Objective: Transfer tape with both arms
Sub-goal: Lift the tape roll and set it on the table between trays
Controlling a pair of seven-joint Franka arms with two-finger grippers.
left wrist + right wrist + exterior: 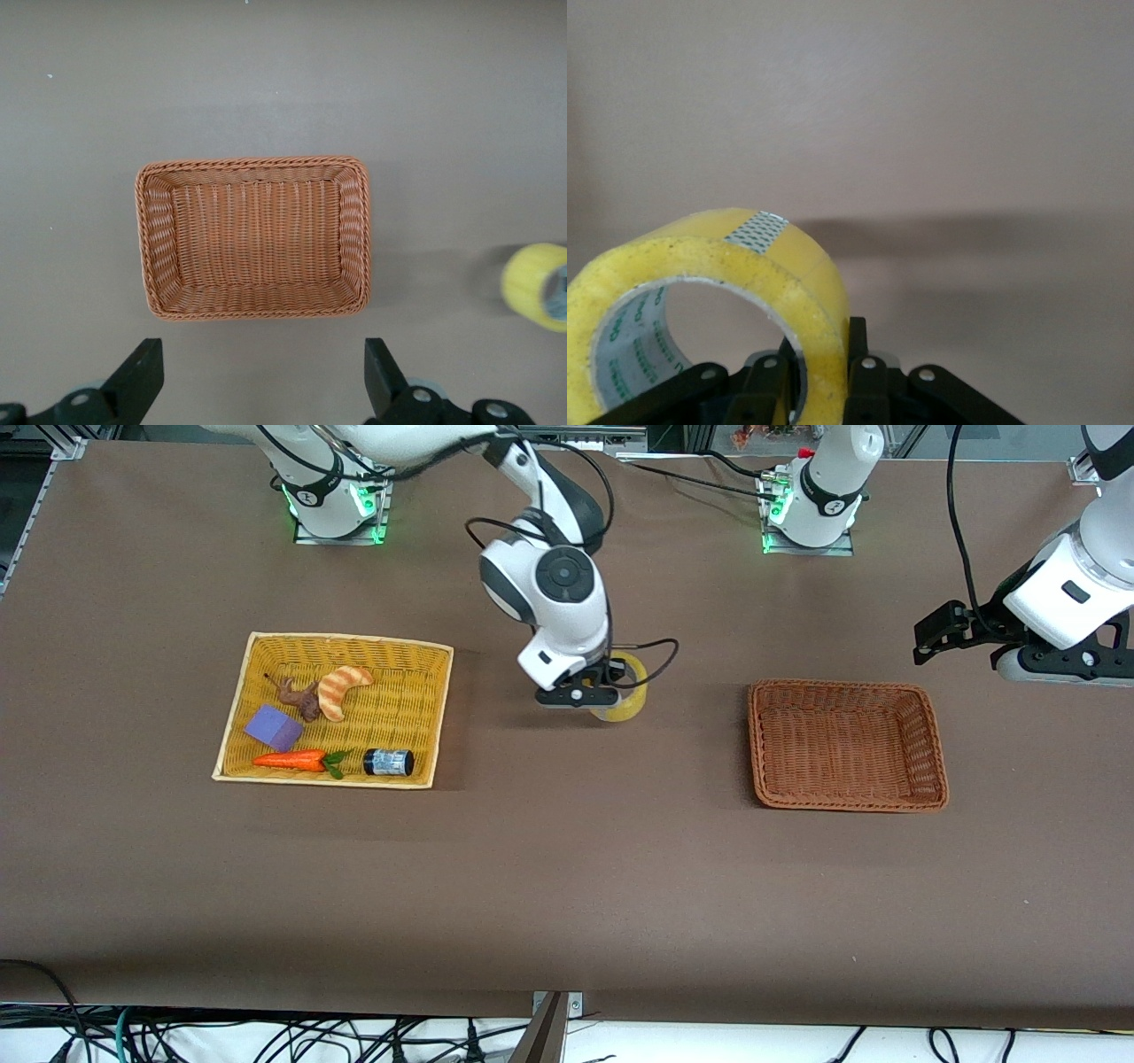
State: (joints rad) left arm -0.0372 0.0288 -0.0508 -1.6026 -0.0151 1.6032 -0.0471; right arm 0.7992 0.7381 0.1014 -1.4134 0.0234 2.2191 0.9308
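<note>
The tape [627, 691] is a yellowish roll that is held up in the air on its edge between the two baskets, about in the middle of the counter [567, 886]. The right hand [592, 693] grips it: in the right wrist view the wall of the tape [700, 292] sits between the two black fingers [858, 359], one on the outside of the ring and one inside the hole. The right arm [549, 576] comes from its base at the yellow basket's end and bends down over the middle of the counter.

The brown basket [846, 746] lies toward the left arm's end of the counter and has nothing in it. The left hand [952, 633] is up in the air near that end, above the counter beside the brown basket, and its fingers [137, 381] are spread wide apart with nothing between them. In the left wrist view the brown basket [252, 237] shows below this hand and the tape [536, 285] shows at the edge.

The yellow basket [332, 710] lies toward the right arm's end. It holds a croissant [341, 689], a small brown figure [299, 698], a purple block [273, 728], a carrot [292, 761] and a small dark jar [389, 762].
</note>
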